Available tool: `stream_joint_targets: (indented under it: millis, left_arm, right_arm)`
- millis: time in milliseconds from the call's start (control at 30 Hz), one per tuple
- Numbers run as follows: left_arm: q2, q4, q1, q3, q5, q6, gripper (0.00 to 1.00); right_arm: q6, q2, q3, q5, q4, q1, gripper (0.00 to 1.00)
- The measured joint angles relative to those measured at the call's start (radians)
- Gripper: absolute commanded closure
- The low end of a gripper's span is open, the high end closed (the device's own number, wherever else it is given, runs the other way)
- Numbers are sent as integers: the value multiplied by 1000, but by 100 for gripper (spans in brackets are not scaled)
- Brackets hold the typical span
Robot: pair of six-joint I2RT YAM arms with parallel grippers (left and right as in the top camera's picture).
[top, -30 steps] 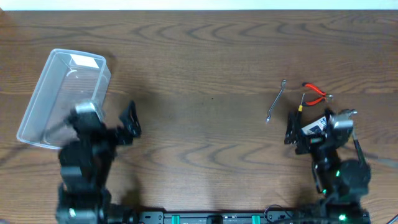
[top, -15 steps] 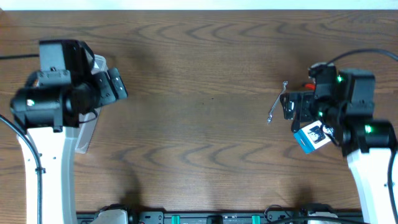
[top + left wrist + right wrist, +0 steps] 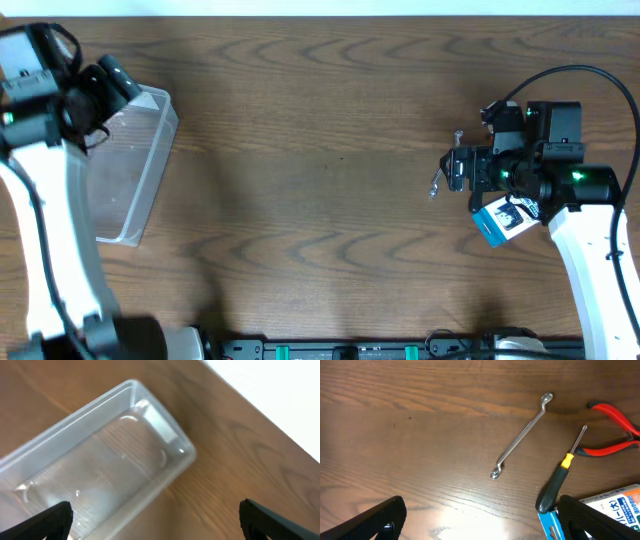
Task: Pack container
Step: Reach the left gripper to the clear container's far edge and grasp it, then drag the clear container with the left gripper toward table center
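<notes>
The container (image 3: 128, 180) is a clear plastic tub at the left of the table, and it looks empty. It fills the left part of the left wrist view (image 3: 100, 455). My left gripper (image 3: 112, 78) hangs open and empty above its far end, fingers wide apart (image 3: 160, 525). My right gripper (image 3: 456, 170) is open and empty above the tools at the right (image 3: 480, 525). Below it lie a silver wrench (image 3: 522, 435), a black-handled screwdriver (image 3: 559, 482), red pliers (image 3: 615, 430) and a blue package (image 3: 600, 515). The wrench (image 3: 436, 183) and blue package (image 3: 503, 218) also show in the overhead view.
The wooden table (image 3: 320, 150) stretches between the container and the tools. Its far edge meets a white strip (image 3: 280, 390) behind the container. A black base bar (image 3: 340, 350) runs along the front edge.
Both arms have stretched out from a folded posture near the front edge. The left arm swung to the far left over the container. The right arm moved over the tools.
</notes>
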Motion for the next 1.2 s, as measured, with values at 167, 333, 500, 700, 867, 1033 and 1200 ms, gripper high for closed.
stream_joint_targets:
  millis: [167,333,500,700,867,1033,1200]
  left_arm:
    - [183,74,24,0,-6,-43,24]
    - [315,89,23,0,-6,-52,35]
    - [385,76,23,0,-6,-58,48]
    - [456,17,-3,0,-6,-50,49]
    - [505,-16,-70,0,-6,-31,50]
    - [512,-29,-172,0,-6,6,49]
    - [512,-50,-280,0,-6,14,49]
  right_arm:
    - [0,0,0,-1,-16,0,3]
    - [0,0,0,-1,-35,0,4]
    - [0,0,0,-1,-38,0,4]
    - [0,0,0,-2,-31,0,4]
    - [0,0,0,-2,-12,0,4]
    - [0,0,0,-2,-9,0,4]
    - [0,0,0,-3,-8,0,4]
